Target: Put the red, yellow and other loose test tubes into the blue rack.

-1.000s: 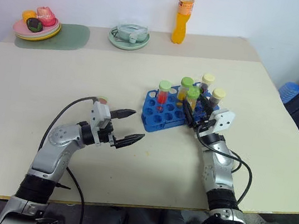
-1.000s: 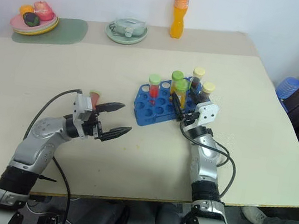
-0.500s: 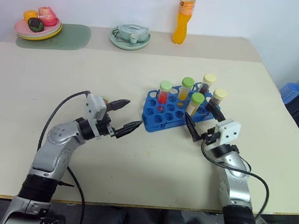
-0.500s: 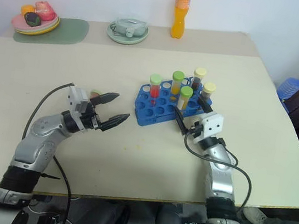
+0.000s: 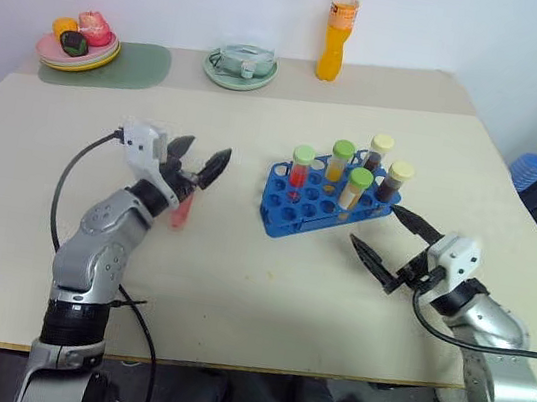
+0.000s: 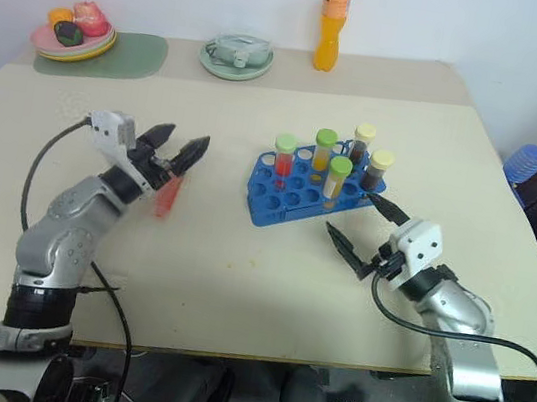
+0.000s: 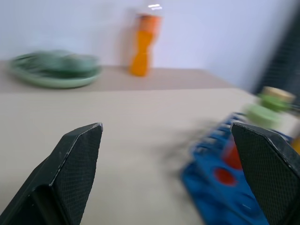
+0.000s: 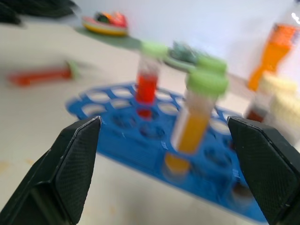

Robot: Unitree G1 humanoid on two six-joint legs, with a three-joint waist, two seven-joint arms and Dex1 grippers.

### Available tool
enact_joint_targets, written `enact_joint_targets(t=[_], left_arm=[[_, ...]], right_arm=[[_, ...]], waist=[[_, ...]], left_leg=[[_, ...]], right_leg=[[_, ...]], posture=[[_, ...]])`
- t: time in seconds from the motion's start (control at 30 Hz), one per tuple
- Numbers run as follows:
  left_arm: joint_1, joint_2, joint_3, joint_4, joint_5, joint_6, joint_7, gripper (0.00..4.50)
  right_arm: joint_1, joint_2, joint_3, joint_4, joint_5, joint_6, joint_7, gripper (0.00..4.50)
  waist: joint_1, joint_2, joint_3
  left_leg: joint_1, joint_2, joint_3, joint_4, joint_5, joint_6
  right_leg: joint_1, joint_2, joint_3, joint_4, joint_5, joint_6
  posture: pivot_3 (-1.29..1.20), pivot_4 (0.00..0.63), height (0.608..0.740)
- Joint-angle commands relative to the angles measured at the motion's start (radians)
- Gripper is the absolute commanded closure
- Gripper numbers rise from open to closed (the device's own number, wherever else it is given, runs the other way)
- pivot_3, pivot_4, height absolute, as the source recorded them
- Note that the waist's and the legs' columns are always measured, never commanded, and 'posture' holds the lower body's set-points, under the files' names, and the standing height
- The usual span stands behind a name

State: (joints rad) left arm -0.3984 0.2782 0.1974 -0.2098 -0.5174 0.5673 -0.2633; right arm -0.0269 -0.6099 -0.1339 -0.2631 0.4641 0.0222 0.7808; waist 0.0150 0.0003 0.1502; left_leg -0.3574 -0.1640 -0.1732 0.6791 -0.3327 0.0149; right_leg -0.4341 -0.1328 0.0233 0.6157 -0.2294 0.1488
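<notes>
We are seeing the left gripper (image 5: 197,157) hanging above the counter (image 5: 237,277), jaws standing wide apart and empty. A red test tube (image 5: 182,210) is lying flat on the counter just below and behind those jaws. Between the two grippers the blue rack (image 5: 321,204) is holding five capped tubes upright. The right gripper (image 5: 385,236) is hanging just beside the rack's near right corner, jaws spread, gripping nothing.

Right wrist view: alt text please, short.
A blue rack holds capped tubes: one red, one yellow tilted up front. The gripper's two black fingers stand wide apart before it, and a red tube lies loose on the table behind.
</notes>
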Motion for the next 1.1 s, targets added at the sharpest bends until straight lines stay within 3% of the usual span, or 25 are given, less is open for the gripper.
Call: enact_joint_targets(t=[0.03, 0.1, 0.3, 0.63, 0.87, 1.1], left_arm=[[-0.125, 0.005, 0.086, -0.064, -0.044, 0.376, 0.238, 0.00], [-0.212, -0.012, 0.140, -0.046, -0.084, 0.611, 0.327, 0.00], [-0.454, -0.075, 0.311, 0.068, -0.065, 1.021, 0.423, 0.00], [-0.595, -0.048, 0.324, 0.325, -0.075, 1.047, 0.601, 0.00], [-0.609, -0.025, 0.323, 0.413, -0.093, 1.047, 0.676, 0.00], [-0.653, -0.060, 0.400, 0.530, -0.113, 1.047, 0.820, 0.00]], right_arm=[[-0.088, -0.059, -0.021, -0.113, 0.137, 0.142, 0.044, 0.09], [-0.143, -0.076, -0.010, -0.135, 0.188, 0.235, 0.031, 0.09], [-0.267, -0.120, 0.003, -0.185, 0.252, 0.472, -0.035, 0.09], [-0.262, -0.302, -0.017, -0.177, 0.276, 0.619, 0.135, 0.09], [-0.246, -0.298, -0.026, -0.174, 0.244, 0.599, 0.139, 0.09], [-0.253, -0.292, -0.027, -0.194, 0.253, 0.622, 0.112, 0.09]], waist=[[0.000, -0.001, 0.001], [0.001, -0.002, 0.001], [0.005, -0.004, 0.002], [0.003, -0.005, 0.003], [0.001, -0.005, 0.003], [0.013, -0.005, 0.003]], left_leg=[[0.000, 0.000, 0.000, 0.000, 0.000, 0.000], [0.000, 0.000, 0.000, 0.001, 0.000, 0.000], [-0.002, 0.000, -0.001, 0.001, -0.001, 0.001], [-0.003, 0.000, -0.001, 0.002, -0.001, 0.000], [-0.003, 0.000, 0.000, 0.002, -0.001, 0.000], [-0.004, 0.000, 0.000, 0.003, -0.001, -0.001]], right_leg=[[0.000, 0.000, 0.000, 0.000, 0.000, 0.000], [0.000, 0.000, 0.000, 0.000, 0.000, 0.000], [-0.001, 0.000, -0.001, -0.001, 0.000, 0.000], [-0.002, 0.000, -0.001, 0.000, 0.000, 0.000], [-0.003, 0.000, -0.001, 0.001, 0.000, 0.000], [-0.003, 0.000, -0.001, 0.001, 0.000, 0.001]], posture=[[0.00, 0.150, 0.740], [0.00, 0.150, 0.740], [0.00, 0.150, 0.740], [0.00, 0.150, 0.740], [0.00, 0.150, 0.740], [0.00, 0.150, 0.740]])
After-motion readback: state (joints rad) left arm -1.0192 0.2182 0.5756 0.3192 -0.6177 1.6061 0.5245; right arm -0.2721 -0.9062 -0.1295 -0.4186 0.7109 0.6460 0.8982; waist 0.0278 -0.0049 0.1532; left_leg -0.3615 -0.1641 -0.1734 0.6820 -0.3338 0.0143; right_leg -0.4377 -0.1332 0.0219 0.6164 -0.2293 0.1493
